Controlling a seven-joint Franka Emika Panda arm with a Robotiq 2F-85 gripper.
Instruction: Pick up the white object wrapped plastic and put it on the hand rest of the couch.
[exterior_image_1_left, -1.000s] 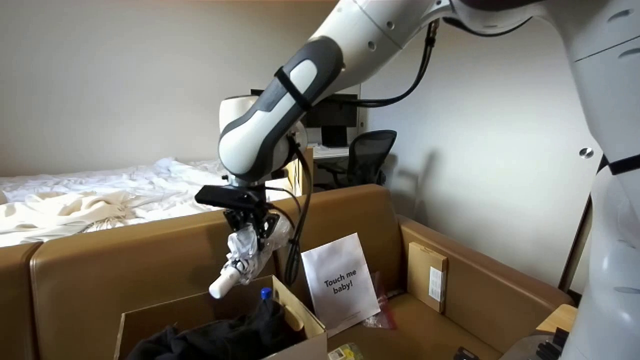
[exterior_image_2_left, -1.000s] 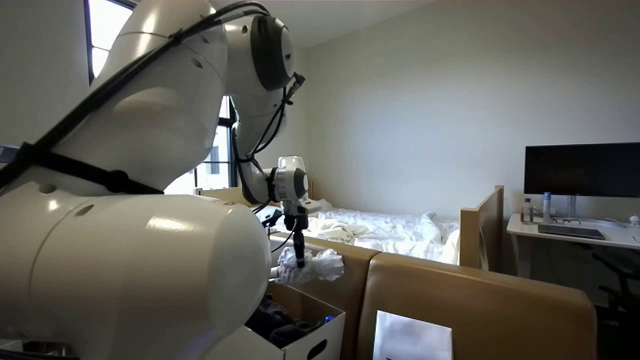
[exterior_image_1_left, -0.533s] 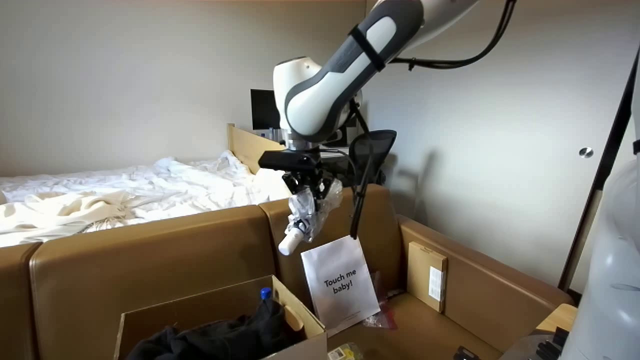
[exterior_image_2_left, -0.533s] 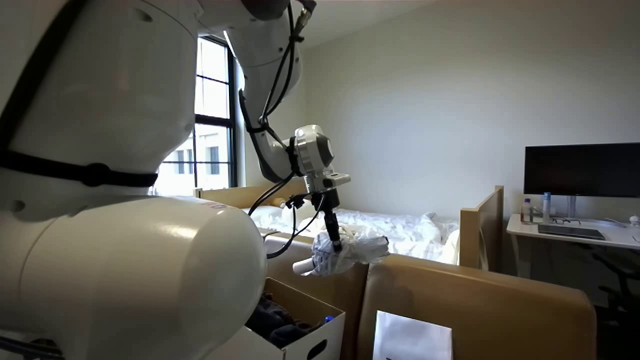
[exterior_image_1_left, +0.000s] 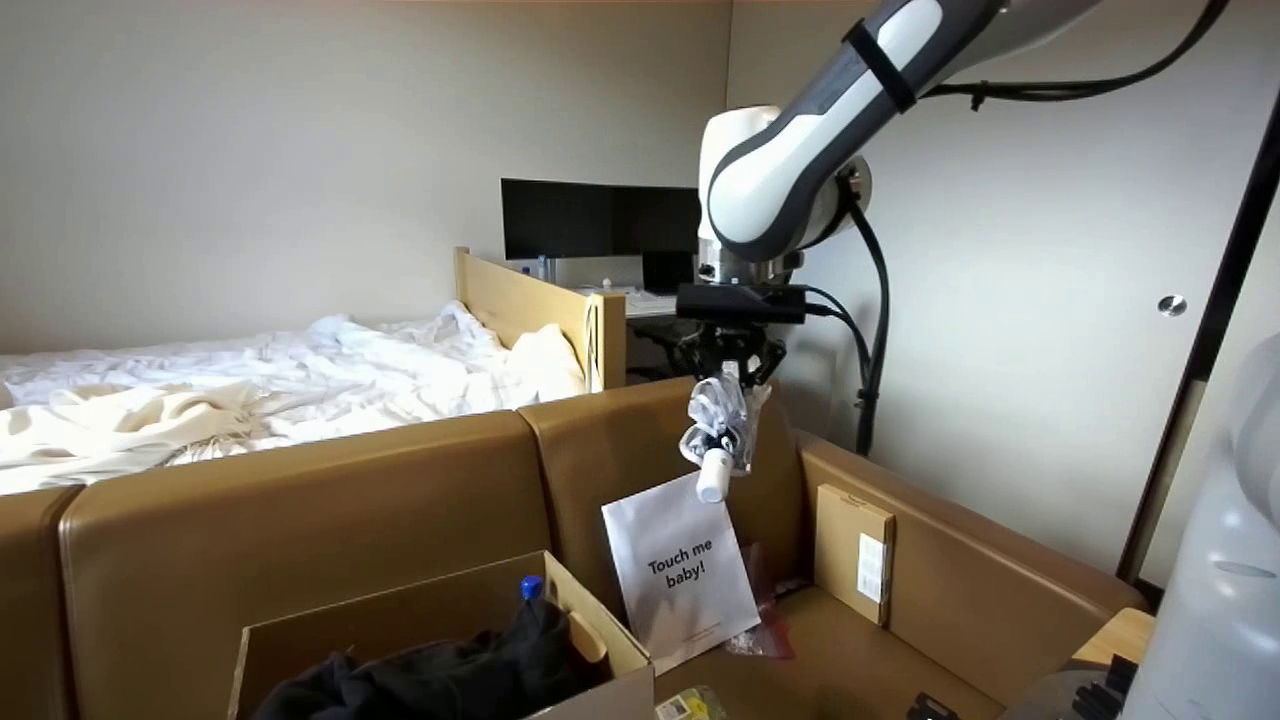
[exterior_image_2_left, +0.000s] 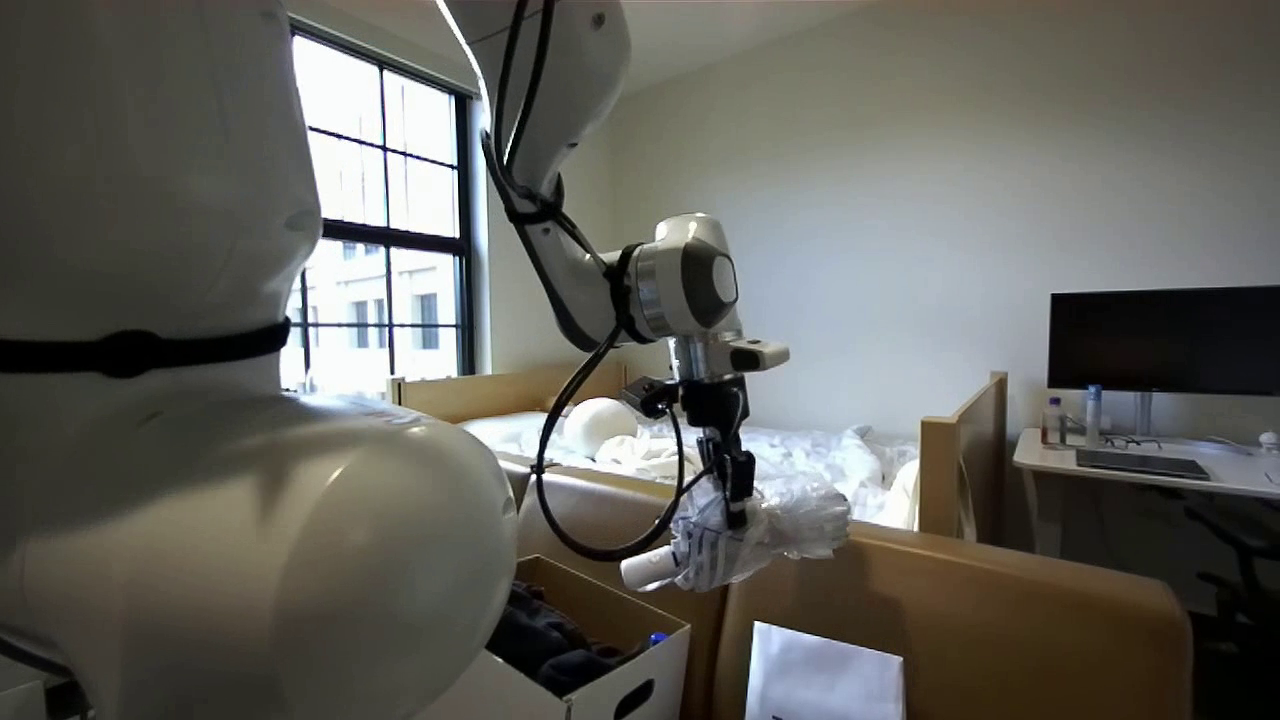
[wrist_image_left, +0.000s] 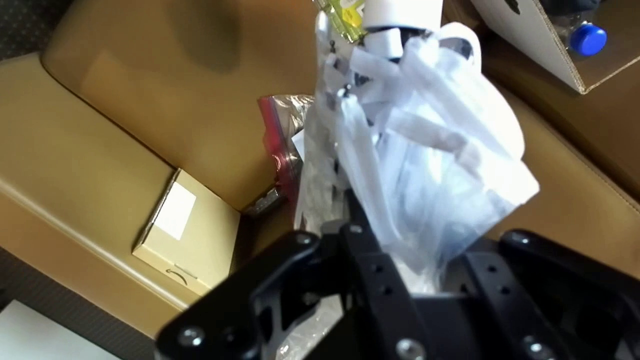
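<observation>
The white object in clear plastic (exterior_image_1_left: 715, 475), with a white cylindrical end, hangs from my gripper (exterior_image_1_left: 735, 380). It also shows in an exterior view (exterior_image_2_left: 700, 545) and in the wrist view (wrist_image_left: 440, 140). My gripper, also in an exterior view (exterior_image_2_left: 738, 510), is shut on its wrapped middle; the fingers (wrist_image_left: 415, 235) are partly covered by the plastic. The object is tilted, white end lower, in the air near the couch's backrest (exterior_image_2_left: 960, 570). The couch's hand rest (exterior_image_1_left: 960, 530) is to the right of my gripper there, and at the lower left in the wrist view (wrist_image_left: 85, 270).
An open box (exterior_image_1_left: 600, 690) with dark cloth and a blue-capped bottle stands on the couch. A paper sign (exterior_image_1_left: 680, 570) leans on the backrest. A flat cardboard box (exterior_image_1_left: 850, 555) leans on the hand rest's inner side. A red-edged plastic bag (wrist_image_left: 282, 145) lies nearby.
My gripper has carried the white object from above the open box toward the hand rest, rightward in both exterior views. It has risen in an exterior view and turned, its white end pointing more downward.
</observation>
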